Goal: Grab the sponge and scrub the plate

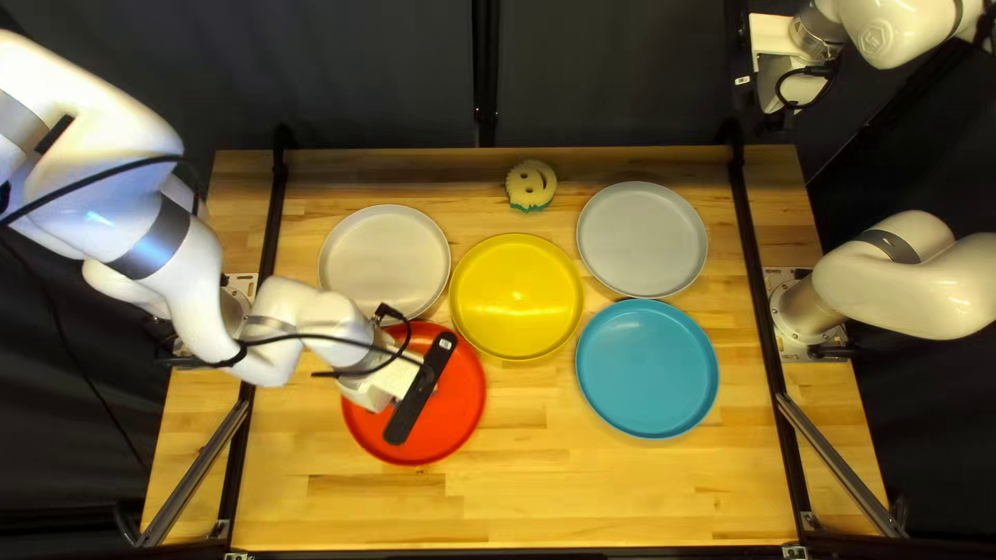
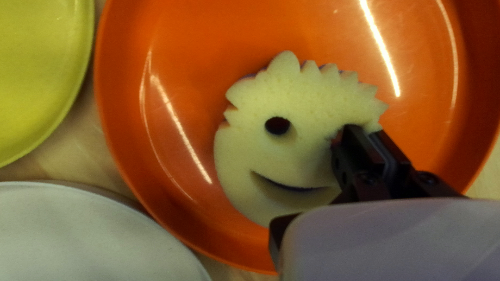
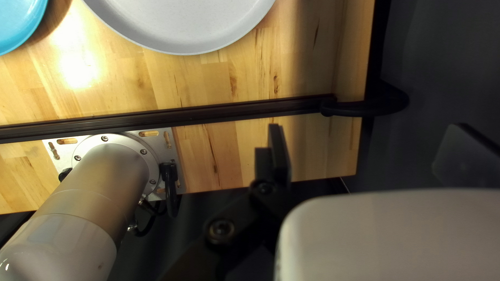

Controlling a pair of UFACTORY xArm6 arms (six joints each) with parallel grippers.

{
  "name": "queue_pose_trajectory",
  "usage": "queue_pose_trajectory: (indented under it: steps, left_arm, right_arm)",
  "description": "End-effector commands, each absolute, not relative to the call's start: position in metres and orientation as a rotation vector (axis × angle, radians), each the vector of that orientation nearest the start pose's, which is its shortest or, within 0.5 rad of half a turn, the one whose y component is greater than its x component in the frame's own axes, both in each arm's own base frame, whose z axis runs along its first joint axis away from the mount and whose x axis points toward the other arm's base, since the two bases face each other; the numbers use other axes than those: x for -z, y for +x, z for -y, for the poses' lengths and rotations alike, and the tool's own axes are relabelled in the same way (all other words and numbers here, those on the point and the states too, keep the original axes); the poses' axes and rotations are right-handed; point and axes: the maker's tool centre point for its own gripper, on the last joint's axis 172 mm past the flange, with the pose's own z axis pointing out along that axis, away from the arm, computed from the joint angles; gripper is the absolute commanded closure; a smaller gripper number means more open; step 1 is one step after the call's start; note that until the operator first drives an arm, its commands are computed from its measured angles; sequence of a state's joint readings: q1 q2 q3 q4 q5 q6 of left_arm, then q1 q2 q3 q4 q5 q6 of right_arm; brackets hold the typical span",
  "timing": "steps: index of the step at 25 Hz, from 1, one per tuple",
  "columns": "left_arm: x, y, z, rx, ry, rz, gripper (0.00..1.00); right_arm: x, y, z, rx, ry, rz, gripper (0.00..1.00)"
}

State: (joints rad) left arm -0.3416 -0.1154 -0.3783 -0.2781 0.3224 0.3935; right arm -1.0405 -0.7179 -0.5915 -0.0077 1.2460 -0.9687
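In the top left view my left gripper [image 1: 392, 384] is over the red plate [image 1: 457, 430], its fingers hidden from above. The left wrist view shows the pale yellow smiling sponge [image 2: 307, 151] lying over the red plate [image 2: 172, 67]. There my left gripper [image 2: 364, 132] is shut on the sponge near one side, one finger at an eye hole, the other at the outer edge. My right gripper [image 1: 773, 78] is raised beyond the table's far right corner; in the right wrist view this gripper [image 3: 364, 148] stands open, nothing between its widely parted fingers.
Another face-shaped sponge [image 1: 531, 185] lies near the table's far edge. Around the middle are a white plate [image 1: 384, 259], a yellow plate [image 1: 517, 296], a grey plate [image 1: 643, 239] and a blue plate [image 1: 646, 368]. Dark rails [image 1: 763, 301] run along both sides.
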Motion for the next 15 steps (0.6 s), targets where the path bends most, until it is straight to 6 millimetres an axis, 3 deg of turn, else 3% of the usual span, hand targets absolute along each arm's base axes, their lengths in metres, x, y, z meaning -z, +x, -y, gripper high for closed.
queue_pose_trajectory:
  steps: [1,10,15]
  left_arm:
    - [-0.038,0.346,0.148,0.281,-3.138,-0.790,1.00]
    - [-0.042,0.341,0.218,0.277,-3.112,-0.856,1.00]
    - [-0.038,0.343,0.227,0.275,-3.105,-0.885,1.00]
  right_arm:
    - [-0.239,0.149,0.257,0.044,-3.197,-0.111,0.00]
    - [-0.239,0.149,0.257,0.044,-3.197,-0.111,0.00]
    - [-0.239,0.149,0.257,0.044,-3.197,-0.111,0.00]
